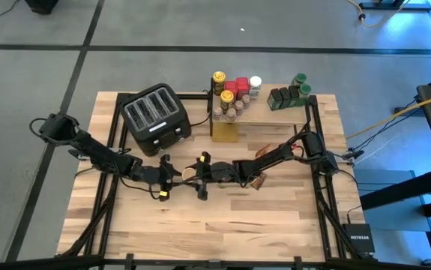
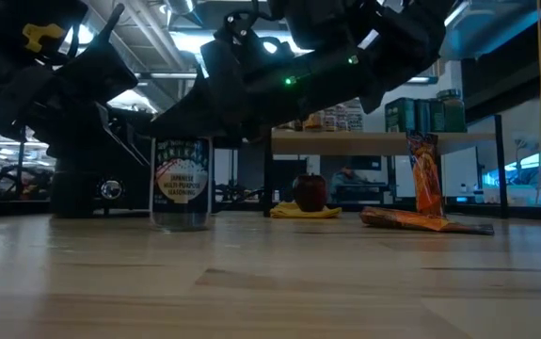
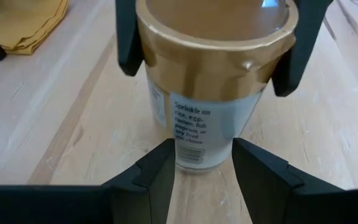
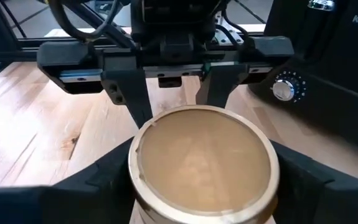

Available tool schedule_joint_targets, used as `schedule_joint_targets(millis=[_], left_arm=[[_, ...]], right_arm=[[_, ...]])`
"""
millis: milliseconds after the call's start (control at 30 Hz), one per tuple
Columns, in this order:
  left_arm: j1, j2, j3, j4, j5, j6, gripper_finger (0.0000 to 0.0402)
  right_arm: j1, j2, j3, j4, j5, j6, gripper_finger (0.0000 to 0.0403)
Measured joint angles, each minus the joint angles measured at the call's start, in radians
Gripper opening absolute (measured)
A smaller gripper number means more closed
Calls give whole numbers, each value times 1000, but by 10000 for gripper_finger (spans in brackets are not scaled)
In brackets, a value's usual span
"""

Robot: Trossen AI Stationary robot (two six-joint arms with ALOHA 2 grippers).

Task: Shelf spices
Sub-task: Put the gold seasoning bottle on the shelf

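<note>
A spice jar point(image 2: 181, 184) with a tan-gold lid and a white label stands upright on the table, between the two grippers point(image 1: 191, 171). My right gripper point(image 4: 203, 180) reaches in from the table's right and is shut on the lid. My left gripper point(image 3: 203, 168) comes in low from the left point(image 1: 174, 176). It is open less wide than the jar, with its fingertips just in front of the jar's lower body. The shelf point(image 1: 267, 114), with its pale plank top, stands at the far side. Several jars point(image 1: 234, 90) and green-lidded tins point(image 1: 290, 94) are on it. My right gripper pinches the jar's lid point(image 4: 203, 165) between its two fingers, one on each side of the rim point(image 3: 127, 43). The fingers slant down from the table's right. The jar stays upright with its base on the table. My left gripper: I cannot tell whether its fingertips touch the jar's body point(image 3: 207, 143).
The black toaster point(image 1: 155, 118) stands at the far left, close behind the left arm. Orange foil packets point(image 2: 421, 221) lie on the table right of the jar, under the right arm point(image 1: 258, 180). A yellow cloth point(image 1: 225, 133) lies under the shelf. The near half of the table shows bare wood.
</note>
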Motion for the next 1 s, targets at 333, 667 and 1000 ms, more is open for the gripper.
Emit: schedule_joint_targets(millis=[333,667,1000], left_arm=[[-16,-116,127,-333,0,24,153],[-48,-398,235,-728,-49,-81,153],[-48,-438,224,-735,-60,-90,153]], right_arm=[[2,-58,-3,-74,-36,-3,276],[2,-357,-2,-372,36,-65,276],[-1,-738,-2,-653,415,-148,276]])
